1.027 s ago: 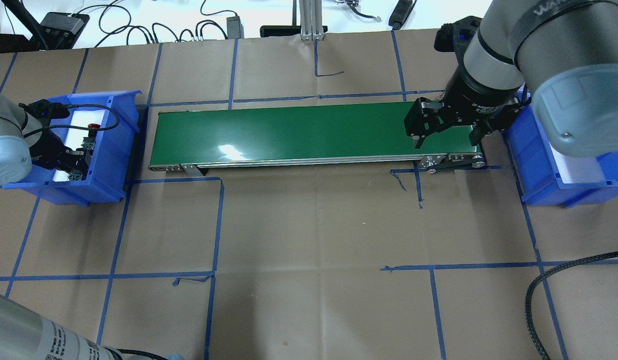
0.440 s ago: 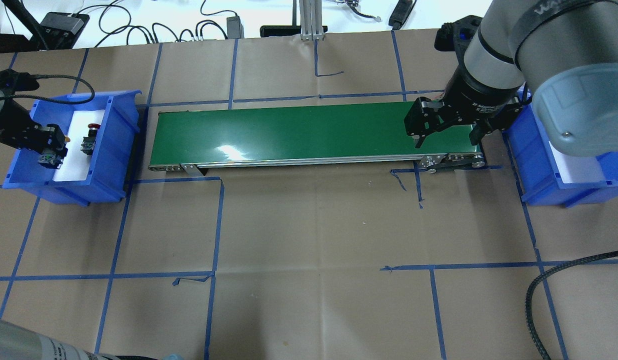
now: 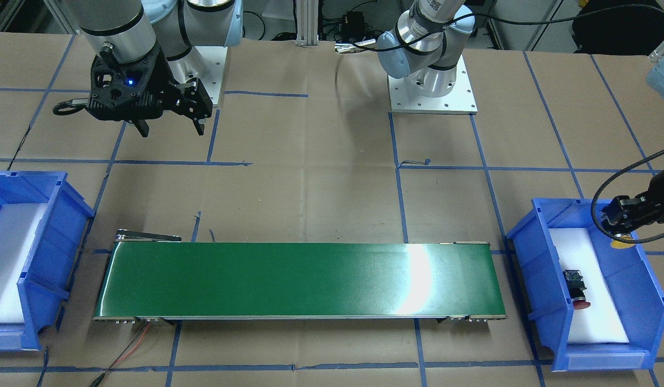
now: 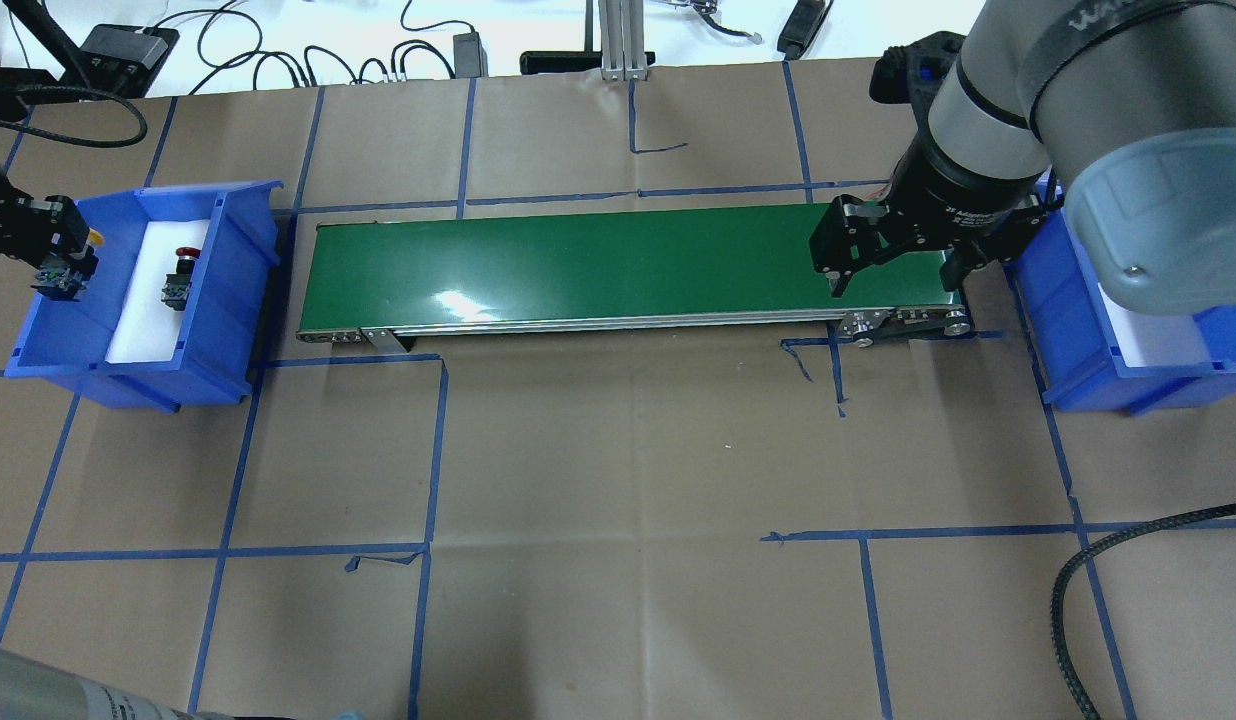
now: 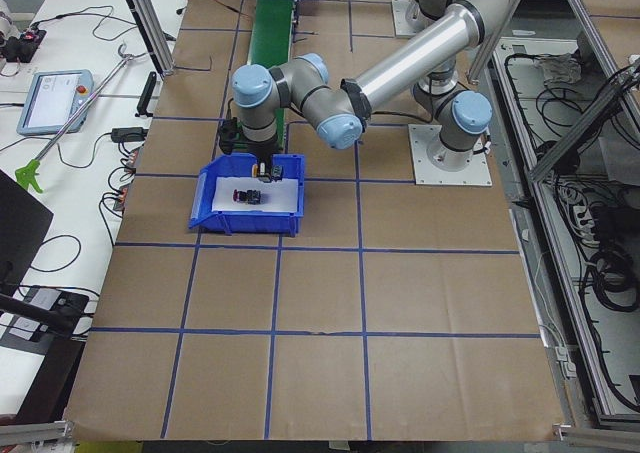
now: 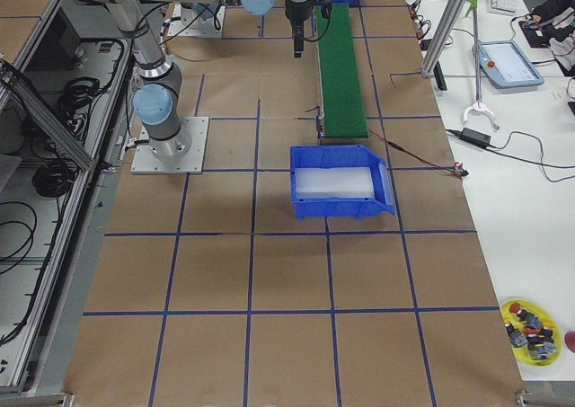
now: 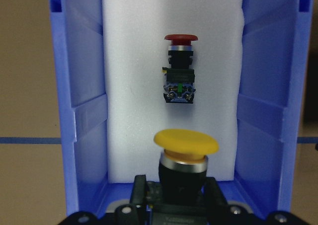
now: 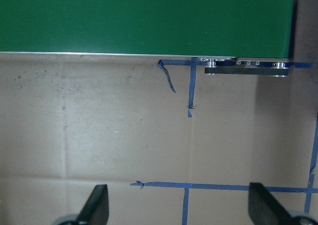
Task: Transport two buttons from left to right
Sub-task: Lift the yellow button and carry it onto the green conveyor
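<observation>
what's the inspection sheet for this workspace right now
surface: table in brown paper with a blue tape grid; green conveyor belt across it
job's things: yellow button held above the left bin; red button lying on that bin's white foam; right bin past the belt's far end
clutter: nothing seen
grippers: left gripper shut on the yellow button; right gripper open, raised near the belt's right end
cables: black cable loops off the left wrist; braided cable near right
surroundings: teach pendant, yellow dish of parts

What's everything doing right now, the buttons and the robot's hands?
yellow button: gripped by the left hand, lifted over the left blue bin.
red button: lying on its side on the white foam in that bin.
left hand: shut on the yellow button.
right hand: open, holding nothing, hovering near the green belt.
</observation>
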Controlling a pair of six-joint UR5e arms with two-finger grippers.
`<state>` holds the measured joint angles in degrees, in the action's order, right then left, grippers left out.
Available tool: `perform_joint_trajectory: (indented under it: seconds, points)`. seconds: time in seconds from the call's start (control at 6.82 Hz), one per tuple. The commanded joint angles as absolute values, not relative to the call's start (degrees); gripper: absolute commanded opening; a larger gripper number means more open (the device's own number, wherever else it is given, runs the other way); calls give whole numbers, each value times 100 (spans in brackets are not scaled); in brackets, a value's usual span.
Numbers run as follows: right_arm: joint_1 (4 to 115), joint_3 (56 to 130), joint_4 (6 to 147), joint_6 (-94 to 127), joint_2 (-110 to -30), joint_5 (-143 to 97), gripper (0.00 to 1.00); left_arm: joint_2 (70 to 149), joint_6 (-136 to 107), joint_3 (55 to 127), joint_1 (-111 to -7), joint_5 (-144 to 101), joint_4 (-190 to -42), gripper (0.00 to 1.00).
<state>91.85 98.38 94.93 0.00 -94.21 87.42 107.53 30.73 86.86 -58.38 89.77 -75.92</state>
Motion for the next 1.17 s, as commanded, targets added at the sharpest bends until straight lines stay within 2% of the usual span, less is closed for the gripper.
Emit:
perform_joint_trajectory:
  seconds: [0.0,0.29,0.59,1.03]
  points:
    - [9185,9826,9492,0,-9413,8745,100,10793,1811,8622,-6744,9008,-7490,9]
    - [9185,9844,9492,0,-9413,8754,100,10933,148,8631,-7748,9026,-7295,9]
    - [9185,9844,9492,0,-9413,8754,100,11300,-490,8806,-8487,9044,-6649,9]
    - [9185,9844,9510,0,-9387,8710,100,11637,-695,9008,-8719,9035,-6399,9]
